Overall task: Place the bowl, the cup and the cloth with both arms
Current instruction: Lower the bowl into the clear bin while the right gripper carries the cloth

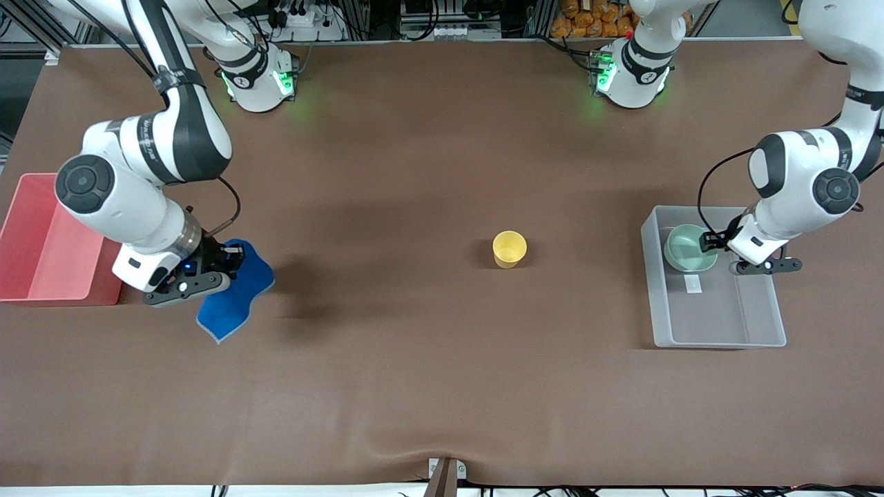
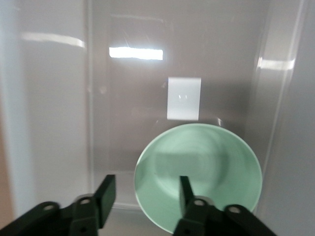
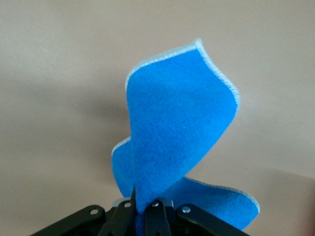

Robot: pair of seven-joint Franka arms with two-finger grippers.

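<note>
Brown table (image 1: 414, 345): one cup (image 1: 510, 248), one bowl (image 1: 689, 248) under parted left gripper (image 2: 145, 196), one cloth (image 1: 235, 290) in right gripper (image 1: 207, 273).

bowl (image 1: 690, 248): pale mint green, plain and glossy, under the left end effector (image 2: 143, 192)
cup (image 1: 510, 248): plain yellow
cloth (image 1: 236, 288): bright blue with a thin pale grey stitched edge, hanging from the right end effector (image 3: 144, 206)
end effectors: black fingers on white arms with black joints
clear tray (image 1: 760, 324): see-through grey, small white label on its floor
red bin (image 1: 41, 241): pinkish red
desk (image 1: 414, 359): plain brown
</note>
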